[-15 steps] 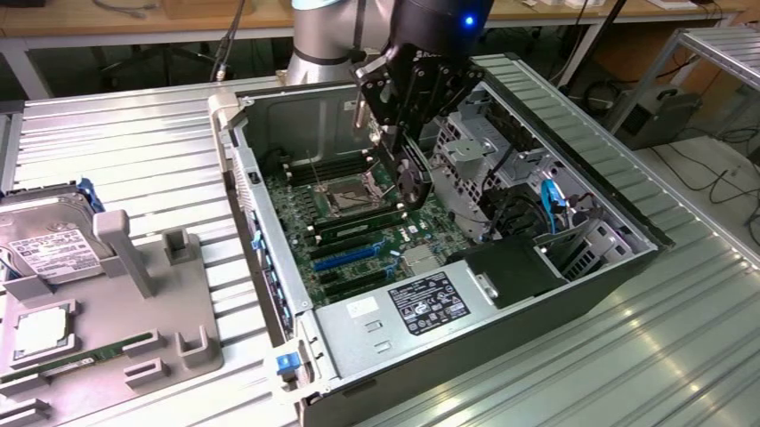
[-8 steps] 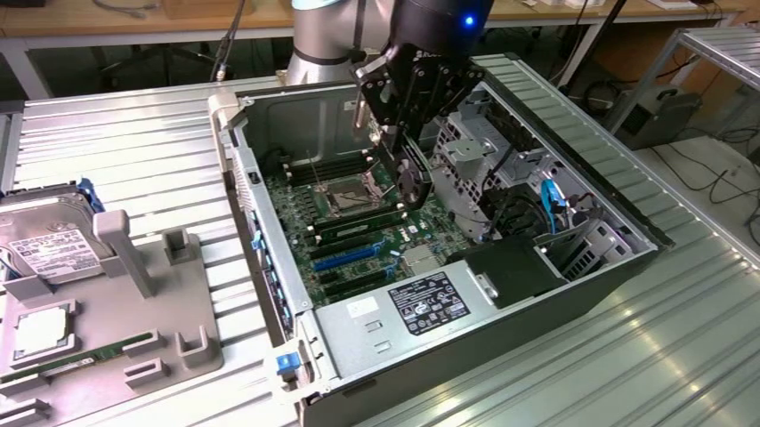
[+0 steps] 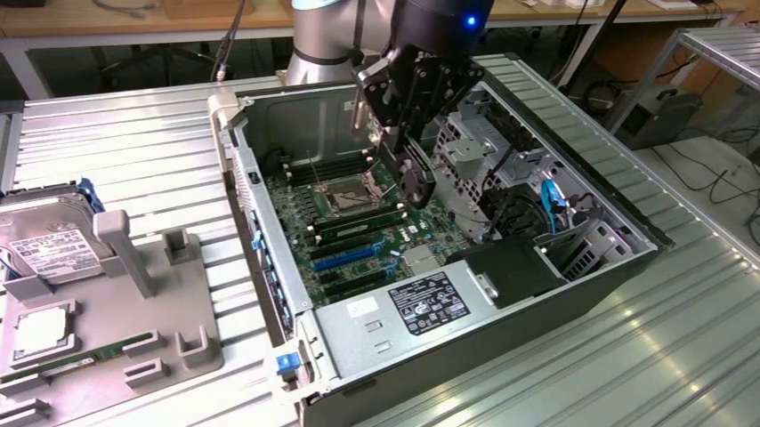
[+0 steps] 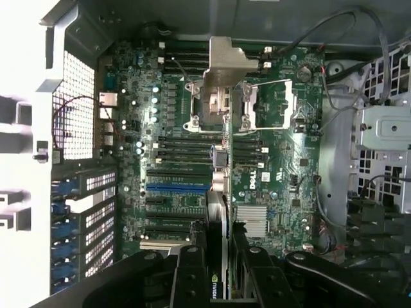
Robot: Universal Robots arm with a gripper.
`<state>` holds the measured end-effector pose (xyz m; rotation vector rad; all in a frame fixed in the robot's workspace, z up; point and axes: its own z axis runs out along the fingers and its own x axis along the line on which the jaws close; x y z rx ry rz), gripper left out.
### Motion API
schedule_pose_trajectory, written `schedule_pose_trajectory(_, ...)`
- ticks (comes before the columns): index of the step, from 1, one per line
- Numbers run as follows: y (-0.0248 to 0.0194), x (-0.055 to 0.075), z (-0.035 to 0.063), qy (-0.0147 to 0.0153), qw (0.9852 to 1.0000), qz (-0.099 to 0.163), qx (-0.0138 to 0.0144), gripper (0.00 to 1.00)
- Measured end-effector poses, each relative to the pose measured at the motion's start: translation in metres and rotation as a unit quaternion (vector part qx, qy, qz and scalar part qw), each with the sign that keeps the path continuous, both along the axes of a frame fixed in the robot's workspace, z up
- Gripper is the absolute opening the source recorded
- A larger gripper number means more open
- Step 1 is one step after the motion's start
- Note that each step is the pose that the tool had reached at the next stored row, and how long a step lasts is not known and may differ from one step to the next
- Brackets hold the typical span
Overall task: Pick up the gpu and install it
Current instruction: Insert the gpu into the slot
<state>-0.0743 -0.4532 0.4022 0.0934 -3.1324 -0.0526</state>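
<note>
Clamped in the end effector (image 3: 394, 142) above the motherboard (image 3: 356, 233), the gpu (image 3: 412, 187) looks light, stiff and fragile, best gripped by its board edge, clear of the fan.

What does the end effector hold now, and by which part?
The end effector holds the gpu by its upper edge, above the motherboard.

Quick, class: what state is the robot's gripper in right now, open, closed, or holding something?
Gripper: closed on the gpu, holding it over the open computer case.
</note>
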Motion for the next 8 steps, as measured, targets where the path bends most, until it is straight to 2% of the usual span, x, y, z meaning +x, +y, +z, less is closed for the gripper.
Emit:
schedule_pose_trajectory(3, 0.0000, 0.0000, -0.0002, -0.0027, 0.9996, 0.029, -0.0001, 0.26)
schedule_pose_trajectory(8, 0.0000, 0.0000, -0.0010, -0.0058, 0.9968, 0.079, 0.0000, 0.26)
